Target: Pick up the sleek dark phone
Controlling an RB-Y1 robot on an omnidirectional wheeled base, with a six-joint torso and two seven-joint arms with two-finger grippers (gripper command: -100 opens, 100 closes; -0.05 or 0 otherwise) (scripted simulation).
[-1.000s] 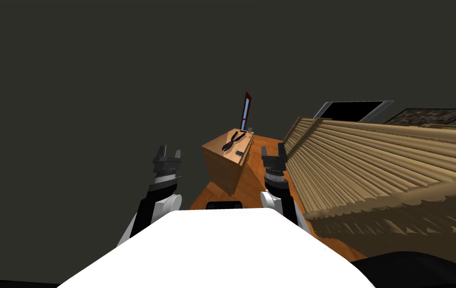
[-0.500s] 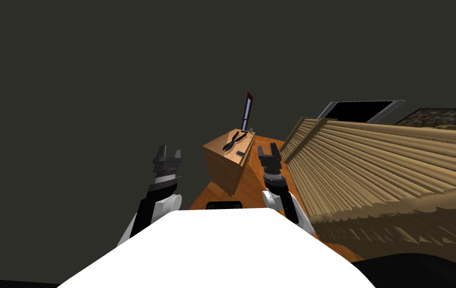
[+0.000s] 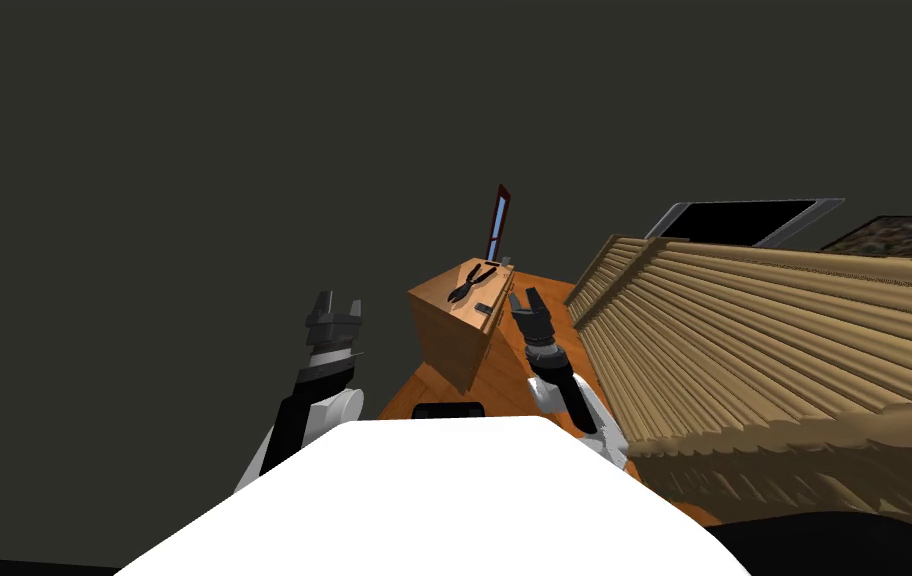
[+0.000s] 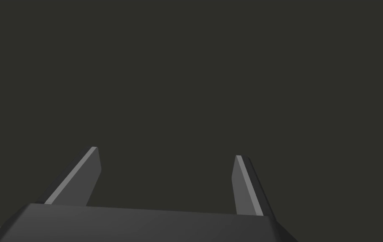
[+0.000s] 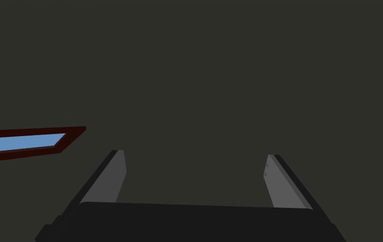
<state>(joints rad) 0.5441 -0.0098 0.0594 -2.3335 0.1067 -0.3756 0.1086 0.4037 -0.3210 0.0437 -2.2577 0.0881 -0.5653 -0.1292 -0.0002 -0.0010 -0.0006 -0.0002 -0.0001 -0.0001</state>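
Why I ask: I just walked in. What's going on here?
The robot is going for the small dark phone, which lies on top of a wooden cabinet beside black pliers. Its right gripper hovers open still well short of the phone, not touching it. The left gripper is open too, held off to the side with nothing in it.

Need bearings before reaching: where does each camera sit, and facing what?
Head view: on the head, steeply down-forward at the wooden cabinet bearing the phone; left gripper, right gripper show.
Left wrist view: left hand, facing a dark wall; open fingers show.
Right wrist view: right hand, facing wall and window; open fingers show.
Shared: the window, in head and right wrist views.
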